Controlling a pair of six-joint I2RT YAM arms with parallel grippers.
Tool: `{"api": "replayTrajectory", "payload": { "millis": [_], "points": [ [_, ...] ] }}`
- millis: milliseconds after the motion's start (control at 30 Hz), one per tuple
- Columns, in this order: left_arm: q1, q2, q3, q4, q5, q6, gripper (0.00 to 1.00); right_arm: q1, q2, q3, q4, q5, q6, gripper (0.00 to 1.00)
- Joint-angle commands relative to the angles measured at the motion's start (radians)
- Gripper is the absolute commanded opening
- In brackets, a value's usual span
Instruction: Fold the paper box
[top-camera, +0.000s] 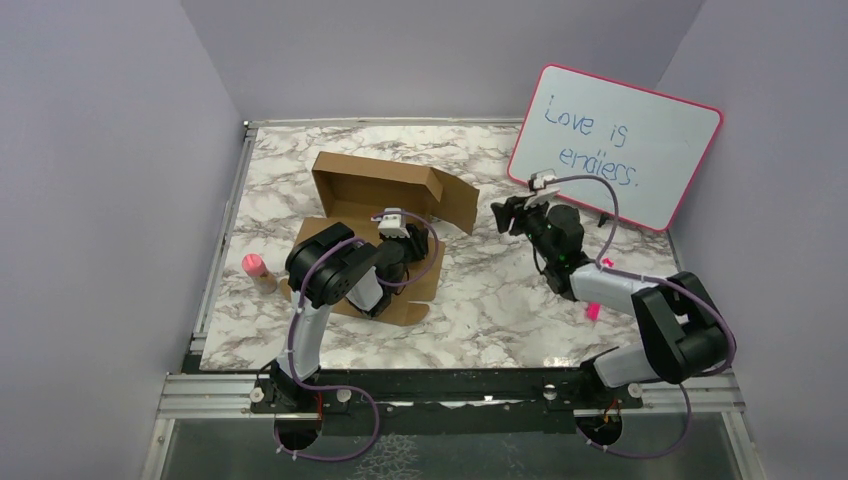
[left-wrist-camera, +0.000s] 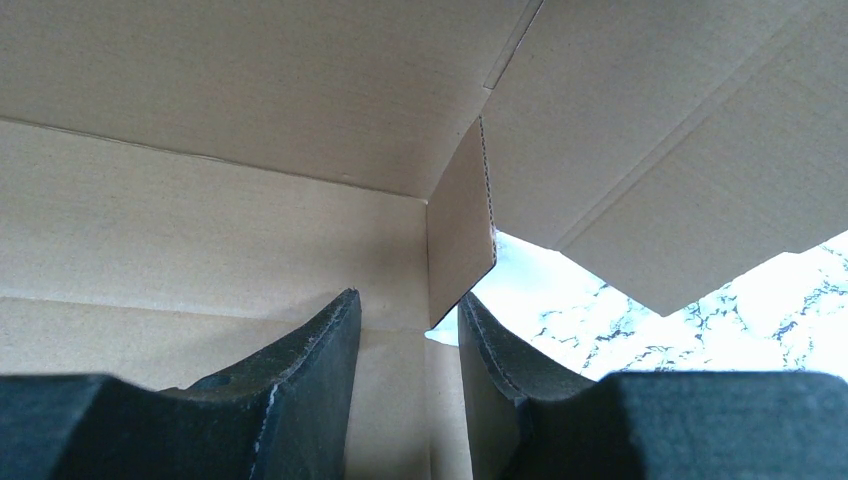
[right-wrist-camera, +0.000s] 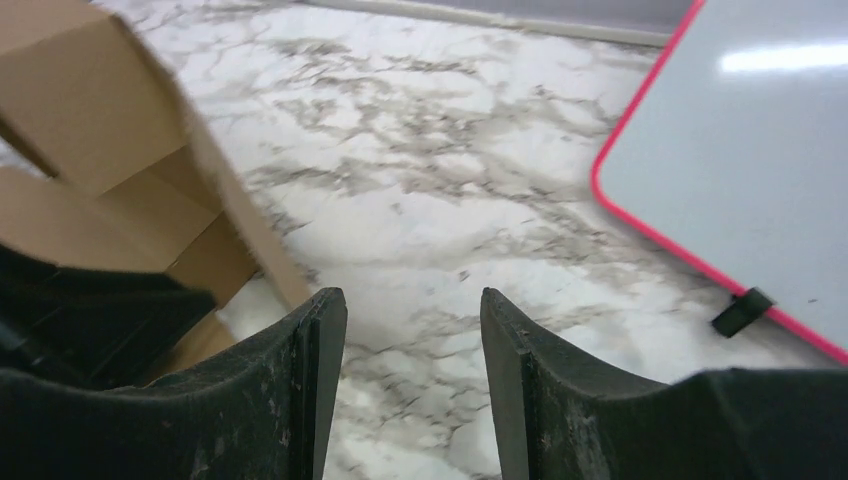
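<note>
Paper box (top-camera: 385, 190) half-erected, left of centre on counter (top-camera: 500, 300) — left end effector (left-wrist-camera: 408, 310) inside, jaws parted at corner tab (left-wrist-camera: 460, 240), gripping nothing; right end effector (right-wrist-camera: 412, 300) parted, empty, alongside — best to tuck the tab square before raising the wall.

Whiteboard (top-camera: 640, 150) txt: "Love is endless."

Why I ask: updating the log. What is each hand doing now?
Left hand: open, inside the box, gripping nothing.
Right hand: open, empty, over the table.
</note>
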Motion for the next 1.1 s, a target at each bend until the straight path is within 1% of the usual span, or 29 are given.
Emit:
{"api": "replayTrajectory", "payload": {
  "millis": [0, 100, 200, 333, 433, 533, 667, 1067],
  "points": [
    [0.000, 0.037, -0.027, -0.058, 0.045, -0.003, 0.41, -0.060, 0.064, 0.101, -0.003, -0.025, -0.036, 0.56],
    [0.001, 0.038, -0.027, -0.057, 0.047, -0.003, 0.41, -0.073, 0.152, 0.170, -0.027, -0.111, -0.082, 0.56],
    [0.004, 0.041, -0.030, -0.053, 0.047, -0.006, 0.41, -0.074, 0.246, 0.251, -0.080, -0.258, -0.130, 0.55],
    [0.010, 0.043, -0.033, -0.047, 0.055, -0.012, 0.41, -0.070, 0.329, 0.311, -0.085, -0.419, -0.105, 0.53],
    [0.012, 0.043, -0.033, -0.046, 0.061, -0.013, 0.41, -0.058, 0.374, 0.343, -0.092, -0.494, -0.100, 0.53],
    [0.013, 0.044, -0.034, -0.049, 0.066, -0.015, 0.41, -0.049, 0.400, 0.360, -0.092, -0.541, -0.099, 0.53],
    [0.014, 0.050, -0.032, -0.048, 0.074, -0.022, 0.41, -0.033, 0.417, 0.371, -0.079, -0.589, -0.051, 0.52],
    [0.014, 0.050, -0.027, -0.049, 0.093, -0.028, 0.41, 0.010, 0.436, 0.383, -0.041, -0.637, 0.016, 0.53]
  ]
}}
